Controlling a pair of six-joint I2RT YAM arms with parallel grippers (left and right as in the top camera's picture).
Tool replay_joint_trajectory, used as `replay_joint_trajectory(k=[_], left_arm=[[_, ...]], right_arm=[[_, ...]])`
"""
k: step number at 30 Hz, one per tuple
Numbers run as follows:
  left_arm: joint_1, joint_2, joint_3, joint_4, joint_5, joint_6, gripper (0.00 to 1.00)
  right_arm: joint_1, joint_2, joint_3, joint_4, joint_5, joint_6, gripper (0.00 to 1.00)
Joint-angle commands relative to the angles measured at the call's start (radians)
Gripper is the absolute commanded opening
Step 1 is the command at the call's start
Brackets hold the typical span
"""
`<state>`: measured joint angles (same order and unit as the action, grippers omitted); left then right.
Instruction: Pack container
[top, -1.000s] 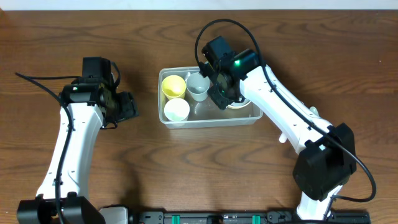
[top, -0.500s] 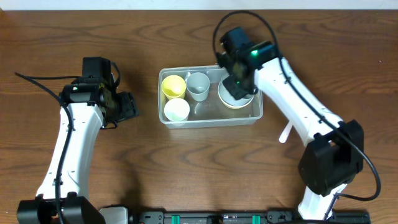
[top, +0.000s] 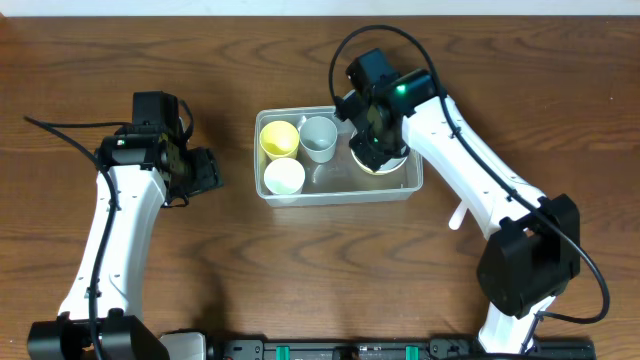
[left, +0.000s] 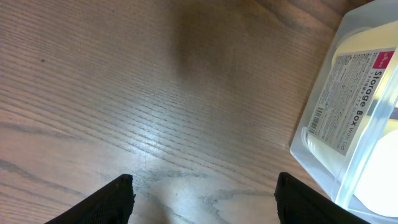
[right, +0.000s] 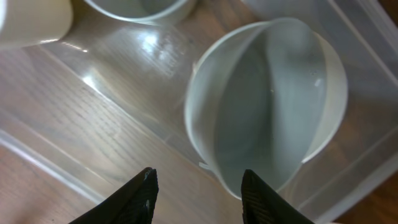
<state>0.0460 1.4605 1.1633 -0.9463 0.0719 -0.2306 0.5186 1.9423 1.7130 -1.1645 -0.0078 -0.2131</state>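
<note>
Three cups (top: 279, 138) and a white bowl (right: 273, 112) are sitting in the container (top: 335, 192) on the worktop (top: 300, 270); I am hovering the right gripper (right: 198, 177), released and empty, above the bowl, judging a straight lift safest.

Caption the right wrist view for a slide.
Open right gripper hovering over a pale bowl inside the clear container.

We see the overhead view lit brightly and evenly, with only soft shadows on the desk (top: 300, 260). In the left wrist view a pale sheen crosses the wood below a dim patch. In the right wrist view glare streaks the container (right: 93, 106), and the right pincer (right: 198, 198) looks blurred
</note>
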Motion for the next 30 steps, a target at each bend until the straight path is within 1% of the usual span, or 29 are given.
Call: replay_joint_trajectory(k=[1, 6, 11, 13, 16, 17, 18, 26, 30], left_arm=[[0.006, 0.002, 0.022, -0.008, -0.005, 0.013, 0.73], [0.006, 0.002, 0.022, -0.008, -0.004, 0.013, 0.73], [0.006, 0.002, 0.022, -0.011, -0.004, 0.013, 0.73], [0.006, 0.002, 0.022, -0.011, -0.004, 0.013, 0.74], [0.006, 0.002, 0.022, -0.014, -0.004, 0.013, 0.73], [0.006, 0.002, 0.022, -0.014, -0.005, 0.013, 0.73], [0.006, 0.002, 0.022, -0.014, -0.004, 0.013, 0.73], [0.006, 0.002, 0.022, -0.014, -0.005, 0.013, 0.73], [0.006, 0.002, 0.022, -0.014, -0.005, 0.013, 0.73]], right_arm=[[0.005, -0.025, -0.004, -0.002, -0.012, -0.020, 0.45], [-0.002, -0.016, -0.037, 0.025, -0.008, -0.021, 0.45], [-0.002, 0.011, -0.051, 0.042, -0.008, -0.021, 0.43], [-0.002, 0.014, -0.051, 0.047, -0.008, -0.020, 0.37], [-0.002, 0.015, -0.051, 0.047, -0.007, -0.020, 0.17], [-0.002, 0.015, -0.051, 0.047, -0.007, -0.020, 0.13], [-0.002, 0.015, -0.051, 0.047, -0.007, -0.020, 0.11], [-0.002, 0.017, -0.053, 0.046, -0.007, -0.021, 0.14], [-0.003, 0.028, -0.055, 0.047, -0.003, -0.021, 0.14]])
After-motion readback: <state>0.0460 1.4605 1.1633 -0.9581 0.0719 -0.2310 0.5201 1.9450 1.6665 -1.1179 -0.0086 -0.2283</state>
